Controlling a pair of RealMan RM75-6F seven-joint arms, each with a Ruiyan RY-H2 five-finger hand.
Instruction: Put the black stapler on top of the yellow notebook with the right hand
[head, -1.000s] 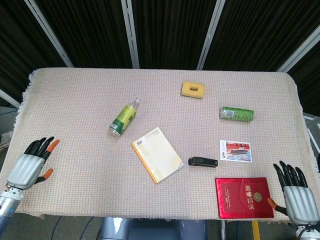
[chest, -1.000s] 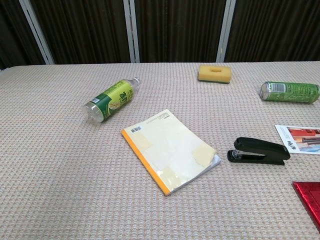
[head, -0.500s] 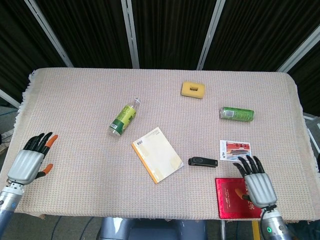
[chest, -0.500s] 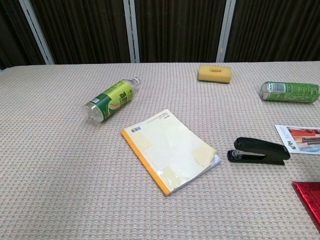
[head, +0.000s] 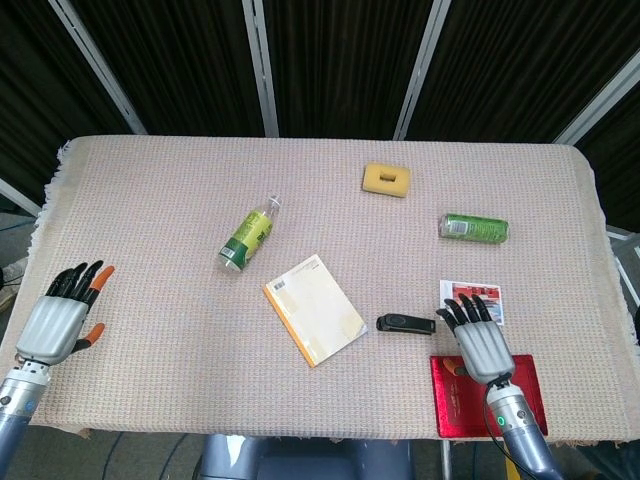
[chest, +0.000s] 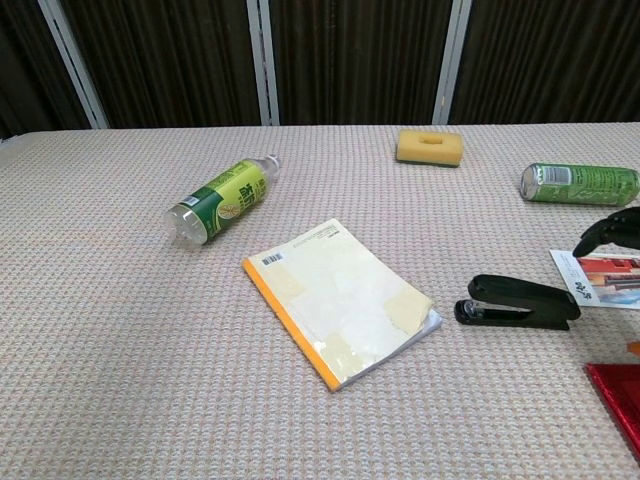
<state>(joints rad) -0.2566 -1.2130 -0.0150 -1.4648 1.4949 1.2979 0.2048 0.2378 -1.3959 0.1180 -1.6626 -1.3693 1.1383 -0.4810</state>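
The black stapler (head: 405, 324) (chest: 517, 302) lies flat on the cloth, just right of the yellow notebook (head: 314, 309) (chest: 340, 300). My right hand (head: 479, 341) hovers open, fingers spread, a short way right of the stapler and over the red booklet and the postcard; it touches nothing. In the chest view only its fingertips (chest: 610, 230) show at the right edge. At the table's left edge my left hand (head: 63, 317) stays open and empty.
A green bottle (head: 247, 236) lies left of the notebook. A yellow sponge (head: 386, 179) and a green can (head: 473, 228) sit toward the back right. A postcard (head: 470, 301) and a red booklet (head: 487, 394) lie under and around my right hand.
My right hand has moved from the table's right front corner leftward and forward, ending close beside the stapler. The left hand barely shifted.
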